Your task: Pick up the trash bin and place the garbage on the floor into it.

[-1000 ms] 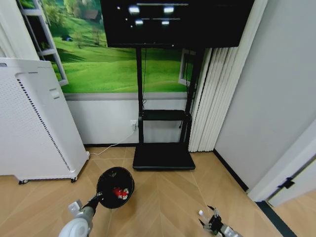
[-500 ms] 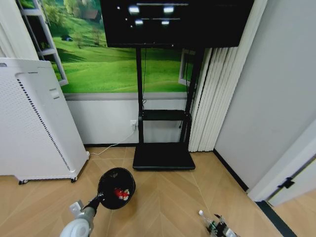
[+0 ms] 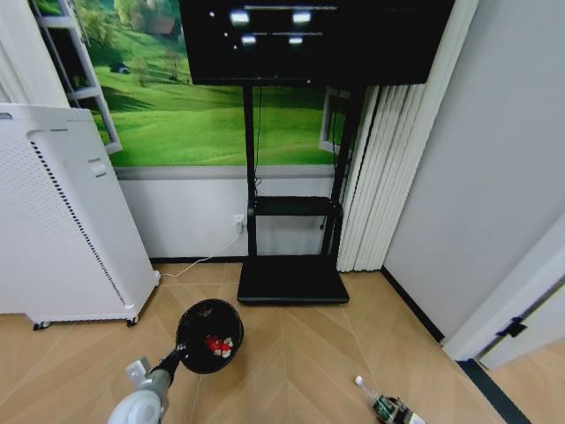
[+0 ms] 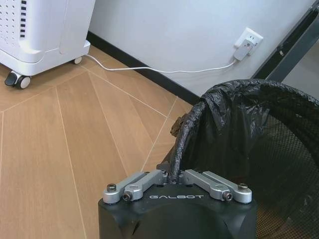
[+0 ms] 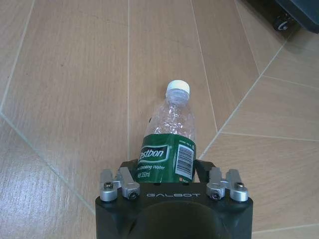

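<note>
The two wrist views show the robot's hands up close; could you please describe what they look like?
Both match. The left hand and the right hand each have a black housing lettered GALBOT in pale capitals, with silver metal linkage bars fixed by dark screws on either side. In the head view, the left arm is a rounded pale grey shell ending in a black wrist section.
</note>
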Motion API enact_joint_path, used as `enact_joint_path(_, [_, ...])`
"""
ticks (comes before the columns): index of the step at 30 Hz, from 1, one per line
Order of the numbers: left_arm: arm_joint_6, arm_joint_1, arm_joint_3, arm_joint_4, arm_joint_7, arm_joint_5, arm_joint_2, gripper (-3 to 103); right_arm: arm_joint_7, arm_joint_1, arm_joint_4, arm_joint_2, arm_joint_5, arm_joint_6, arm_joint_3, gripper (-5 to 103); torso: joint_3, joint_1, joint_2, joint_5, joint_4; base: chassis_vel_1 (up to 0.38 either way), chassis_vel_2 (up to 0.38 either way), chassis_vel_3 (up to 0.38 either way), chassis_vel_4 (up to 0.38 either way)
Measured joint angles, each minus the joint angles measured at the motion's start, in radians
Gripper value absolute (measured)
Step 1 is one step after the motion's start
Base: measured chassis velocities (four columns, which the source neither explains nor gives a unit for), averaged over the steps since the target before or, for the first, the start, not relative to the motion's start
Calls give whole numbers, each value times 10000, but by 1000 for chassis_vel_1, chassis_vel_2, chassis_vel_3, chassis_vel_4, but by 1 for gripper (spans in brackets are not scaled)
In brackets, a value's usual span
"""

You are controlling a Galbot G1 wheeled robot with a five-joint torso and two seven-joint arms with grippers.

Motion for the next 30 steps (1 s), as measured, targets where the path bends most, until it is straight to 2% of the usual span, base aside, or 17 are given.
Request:
enact_joint_path(1, [0,0,0,0,0,0,0,1,0,0,0,0,0,0,0,65,0,0,0,0,0,0,0,0,0])
enact_joint_path(2, [0,5,-2,-14,0,-2,0,1,-1,9,9,0,14,0,-3,59,0,0,0,0,0,0,0,0,0])
enact_joint_path(4, [0,13,-9,-21,0,-4,0,1,-14,10,16,0,26,6,-3,59,0,0,0,0,0,0,0,0,0])
enact_joint_path(5, [0,27,-22,-22,0,-4,-1,1,-30,10,24,-1,33,19,-2,48,0,-1,0,0,0,0,0,0,0])
enact_joint_path(8, [0,37,-39,-22,-1,-4,-3,1,-32,8,36,-4,75,37,8,43,0,-1,0,0,0,0,0,0,0])
enact_joint_path(10, [-2,40,-42,-21,0,-4,0,1,-35,-40,140,-17,184,87,52,34,1,0,0,0,0,0,0,0,0])
enact_joint_path(13, [-4,13,-27,25,-1,-6,20,1,-57,-236,586,-55,739,191,155,28,0,0,0,0,-1,0,0,0,0])
enact_joint_path(15, [-4,-43,32,183,10,-16,64,1,-281,-653,1643,-179,1856,523,300,21,0,0,0,0,-2,0,0,0,0])
enact_joint_path(19, [-4,-75,55,323,53,-16,98,1,-688,-1033,2828,-318,2458,952,528,19,0,0,0,0,0,0,0,0,0])
enact_joint_path(20, [-4,-117,110,422,69,-18,140,1,-964,-1337,3607,-397,2773,1218,772,19,0,-1,0,-1,6,0,0,0,0])
enact_joint_path(21, [-4,-173,184,528,70,-41,191,1,-1166,-1718,4437,-468,3093,1362,964,19,0,0,0,-5,2,0,0,0,0])
enact_joint_path(23, [6,-217,243,614,69,-67,228,1,-1229,-1959,5027,-517,3272,1432,1057,19,0,0,0,-2,-2,0,0,0,0])
enact_joint_path(26, [63,-348,462,910,75,-85,355,1,-1487,-2695,7336,-649,3798,1603,1127,19,0,0,0,-6,-6,0,0,0,0])
enact_joint_path(27, [63,-348,462,910,75,-85,355,1,-1487,-2695,7336,-649,3798,1603,1127,19,0,0,0,-6,-6,0,0,0,0])
enact_joint_path(30, [134,-364,617,943,131,-73,454,1,-1595,-2854,8603,-708,3988,1585,855,19,0,0,0,-3,3,0,0,0,0])
